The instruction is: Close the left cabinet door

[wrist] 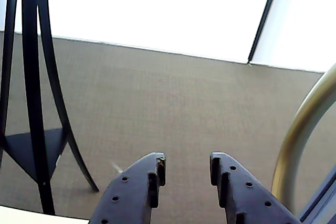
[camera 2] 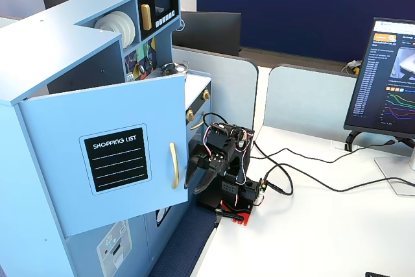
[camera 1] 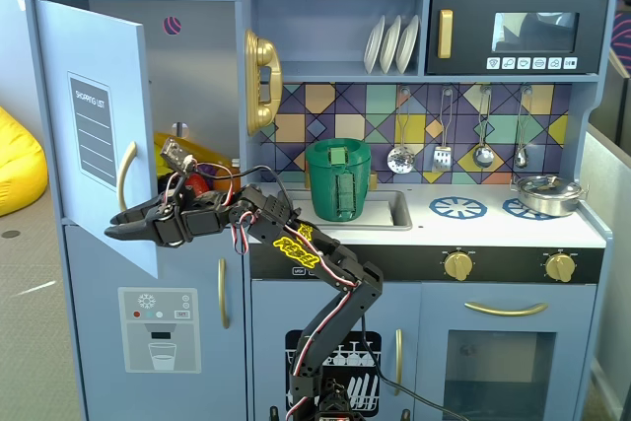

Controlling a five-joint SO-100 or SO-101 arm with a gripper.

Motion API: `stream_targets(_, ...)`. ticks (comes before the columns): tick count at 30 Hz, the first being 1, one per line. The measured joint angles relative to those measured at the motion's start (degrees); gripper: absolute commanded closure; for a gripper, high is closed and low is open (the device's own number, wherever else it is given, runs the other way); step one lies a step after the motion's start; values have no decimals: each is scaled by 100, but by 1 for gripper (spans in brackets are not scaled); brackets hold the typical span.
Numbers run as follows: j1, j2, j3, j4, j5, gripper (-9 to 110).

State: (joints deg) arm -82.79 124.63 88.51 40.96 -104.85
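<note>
The left cabinet door [camera 1: 94, 135] is a light-blue panel with a black "SHOPPING LIST" label and a curved gold handle [camera 1: 125, 176]. It stands swung open from the toy kitchen and also shows in a fixed view from the side [camera 2: 117, 160]. My gripper [camera 1: 111, 231] reaches left in front of the door's lower free edge, just below and beside the handle. In the side fixed view it [camera 2: 192, 181] hangs right of the handle [camera 2: 174, 165]. In the wrist view the jaws [wrist: 186, 163] stand apart and empty, with the handle [wrist: 302, 129] at the right.
A green basket [camera 1: 338, 179] sits in the sink and a gold phone [camera 1: 262, 81] hangs on the cabinet wall. The dispenser door [camera 1: 158, 327] is below. Black stand legs [wrist: 31, 103] rise from the carpet. Cables [camera 2: 311, 180] and a monitor [camera 2: 389, 76] are on the white table.
</note>
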Motion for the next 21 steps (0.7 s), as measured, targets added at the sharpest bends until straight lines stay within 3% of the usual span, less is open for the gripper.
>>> stream_targets(10,1099,211,-9,9,229,102)
stream_targets(21,3199,193,-9,88,554,102)
